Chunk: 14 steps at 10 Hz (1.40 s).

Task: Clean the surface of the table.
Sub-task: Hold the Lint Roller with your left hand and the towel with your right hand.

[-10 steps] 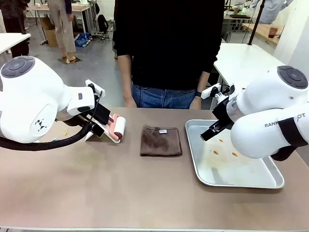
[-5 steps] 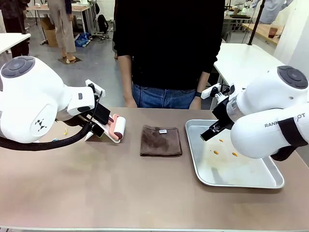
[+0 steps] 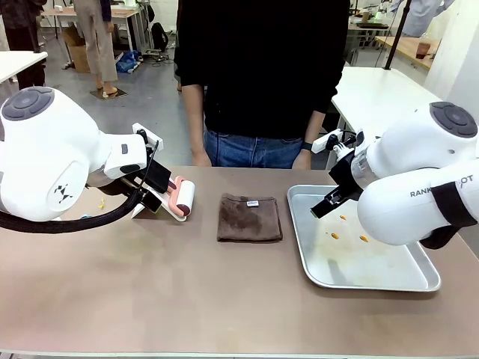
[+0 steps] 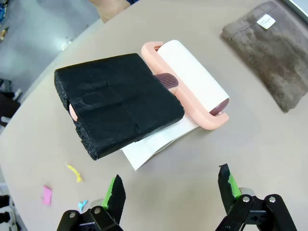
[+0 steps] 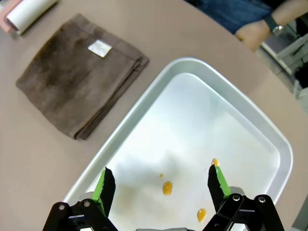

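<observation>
If L gripper [image 4: 171, 184] drops straight down it lands on bare table [image 4: 269, 159], short of the lint roller [image 4: 190, 77]. Fingers apart, nothing held. Roller's black foam grip [image 4: 120, 115] sits just ahead of the tips, angled across them.

Risk: closing off-axis on a foam corner, so the roller twists or skids off the white stand [image 4: 159, 142] under it. Paper scraps [image 4: 73, 172] lie close beside one finger, w/ the table edge not far past them. A sloppy sweep could knock them off.

R gripper [image 5: 161, 179] is also apart and empty, hovering over the tray [image 5: 231, 91], orange spots [image 5: 167, 187] right under it. Going low risks clipping the rim.

Brown cloth [image 5: 79, 91] is ahead and to one side of R gripper, flat, clear room round it. Table runs under both arms, w/ an open stretch on the robot side. Person [image 3: 262, 75] stands at the far edge, hand [image 5: 250, 33] beyond the tray corner, so keep reach short there.
</observation>
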Motion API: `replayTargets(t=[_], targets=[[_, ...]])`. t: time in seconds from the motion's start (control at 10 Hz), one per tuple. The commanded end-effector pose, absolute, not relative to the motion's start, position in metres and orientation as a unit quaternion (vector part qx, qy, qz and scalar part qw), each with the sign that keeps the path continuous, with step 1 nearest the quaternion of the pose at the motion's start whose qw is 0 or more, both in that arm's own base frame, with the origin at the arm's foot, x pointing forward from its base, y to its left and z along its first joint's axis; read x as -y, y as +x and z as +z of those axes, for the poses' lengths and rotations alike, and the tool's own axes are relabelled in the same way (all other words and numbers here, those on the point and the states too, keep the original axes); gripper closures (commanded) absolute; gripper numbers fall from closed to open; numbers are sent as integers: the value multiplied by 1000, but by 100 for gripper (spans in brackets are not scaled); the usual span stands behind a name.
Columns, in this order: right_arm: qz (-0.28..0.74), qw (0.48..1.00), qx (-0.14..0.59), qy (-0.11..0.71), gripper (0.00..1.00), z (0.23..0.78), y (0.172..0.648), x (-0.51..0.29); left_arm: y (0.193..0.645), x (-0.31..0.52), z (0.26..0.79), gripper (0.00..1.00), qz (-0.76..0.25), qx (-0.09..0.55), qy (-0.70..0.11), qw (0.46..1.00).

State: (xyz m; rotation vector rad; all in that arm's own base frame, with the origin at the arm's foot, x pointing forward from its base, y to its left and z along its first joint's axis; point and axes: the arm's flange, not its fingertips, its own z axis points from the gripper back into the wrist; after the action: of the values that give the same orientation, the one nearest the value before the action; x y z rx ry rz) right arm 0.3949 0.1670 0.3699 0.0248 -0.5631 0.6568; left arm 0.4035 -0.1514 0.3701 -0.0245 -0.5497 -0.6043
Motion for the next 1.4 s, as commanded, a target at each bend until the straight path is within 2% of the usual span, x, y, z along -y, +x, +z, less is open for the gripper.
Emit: replayTargets(t=[0.0,0.1,0.4,0.7,0.8,1.0,1.3], targets=[[318,908,273,12,0,370,395,-167,403,152,370,0,-294,267,-12,918],[306,918,254,16,0,371,396,-166,403,152,370,0,-294,267,-12,918],[275,922,271,33,0,394,385,-156,393,139,395,0,-314,270,-36,909],[229,945,221,77,0,425,361,-134,363,113,437,0,-303,192,-44,932],[205,954,196,94,0,434,352,-127,355,105,451,0,-293,199,-56,934],[206,943,224,134,0,452,321,-113,341,76,477,0,-277,215,-122,929],[226,897,288,248,0,454,243,-84,336,-7,485,0,-195,197,-288,917]])
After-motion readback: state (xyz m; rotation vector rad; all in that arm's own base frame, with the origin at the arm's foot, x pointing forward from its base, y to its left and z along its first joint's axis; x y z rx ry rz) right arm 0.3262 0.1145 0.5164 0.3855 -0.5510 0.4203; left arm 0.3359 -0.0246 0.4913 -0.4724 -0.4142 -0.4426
